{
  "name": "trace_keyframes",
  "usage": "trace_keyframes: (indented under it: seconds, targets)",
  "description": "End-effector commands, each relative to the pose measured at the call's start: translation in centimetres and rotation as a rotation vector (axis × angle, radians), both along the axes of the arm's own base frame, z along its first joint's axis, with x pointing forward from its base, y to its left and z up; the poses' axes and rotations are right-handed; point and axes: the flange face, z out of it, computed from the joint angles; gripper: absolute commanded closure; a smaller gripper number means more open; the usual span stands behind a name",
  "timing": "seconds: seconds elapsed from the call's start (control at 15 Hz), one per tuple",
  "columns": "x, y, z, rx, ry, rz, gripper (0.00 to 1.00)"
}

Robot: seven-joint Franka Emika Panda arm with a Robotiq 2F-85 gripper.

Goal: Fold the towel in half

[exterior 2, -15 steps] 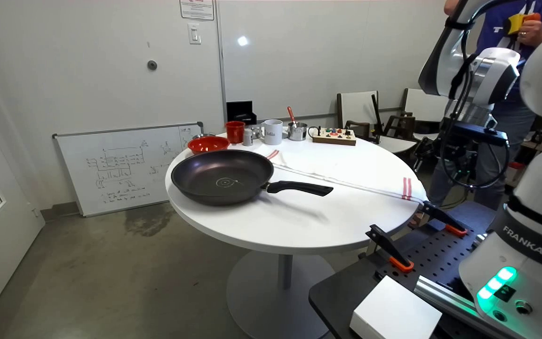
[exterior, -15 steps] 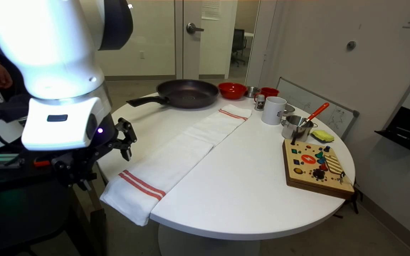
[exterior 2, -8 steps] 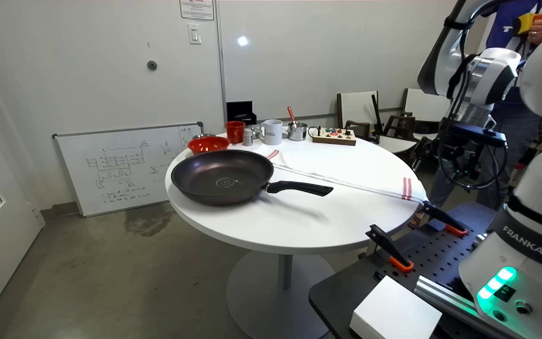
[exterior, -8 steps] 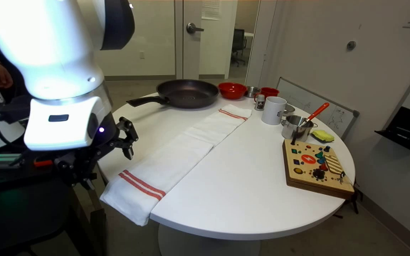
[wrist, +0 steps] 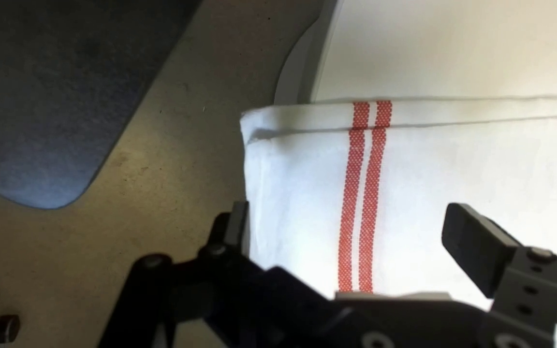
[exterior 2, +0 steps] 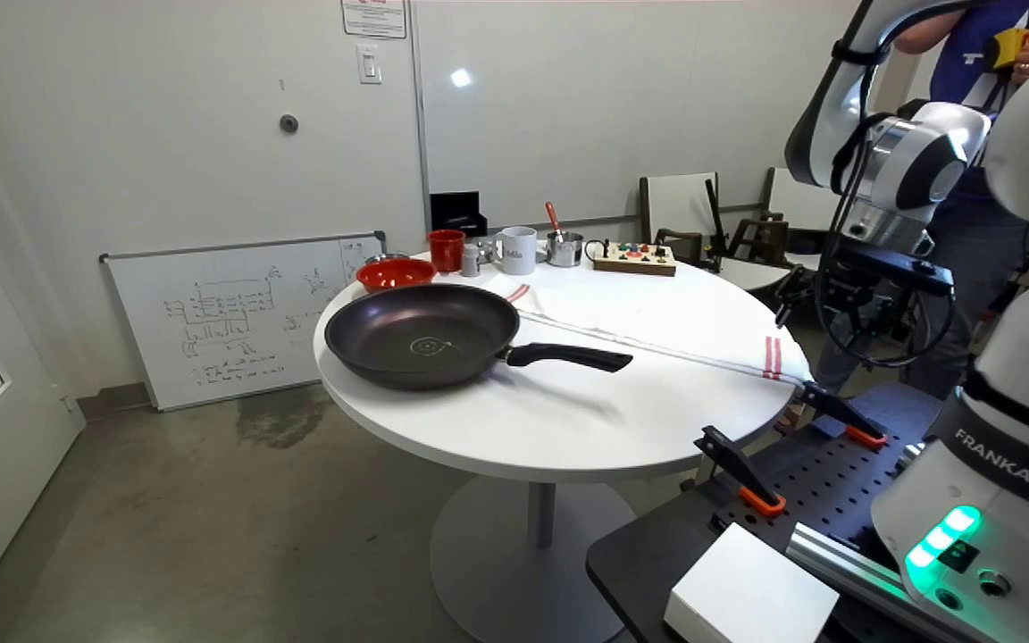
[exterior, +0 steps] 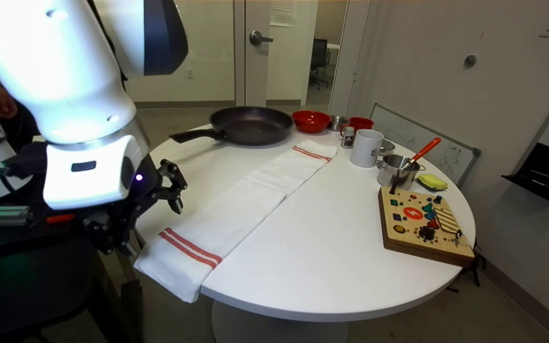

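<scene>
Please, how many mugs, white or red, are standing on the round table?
2. The white mug stands near the steel pot; the red mug stands near the red bowl. Another may be hidden from view.

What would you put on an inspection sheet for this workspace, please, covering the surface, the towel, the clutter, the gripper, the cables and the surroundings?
Surface: round white table on one central leg.
Job's things: towel stretched out, red stripes near both ends; one end sticks out past the table edge.
Clutter: frying pan, red bowl, white mug, steel pot and wooden board on the table.
Gripper: open, jaws wide apart, holding nothing; the towel's overhanging end shows between them in the wrist view.
Cables: black cable hanging in a loop by the gripper.
Surroundings: person standing nearby; whiteboard leaning against the wall; chairs.
</scene>
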Motion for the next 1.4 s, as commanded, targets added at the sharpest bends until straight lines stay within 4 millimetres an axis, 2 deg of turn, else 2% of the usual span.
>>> trace_keyframes:
  seconds: [0.0, 0.53, 1.07, 1.33]
  targets:
    - [-0.7, 0.2, -1.2, -0.011, -0.029, 0.045, 0.0]
    - [-2.7, 0.2, -1.3, 0.073, -0.156, 0.123, 0.0]
    - [-2.4, 0.4, -4.2, 0.027, -0.243, 0.146, 0.0]
    - [-1.9, 1.5, -5.3, -0.014, -0.263, 0.149, 0.0]
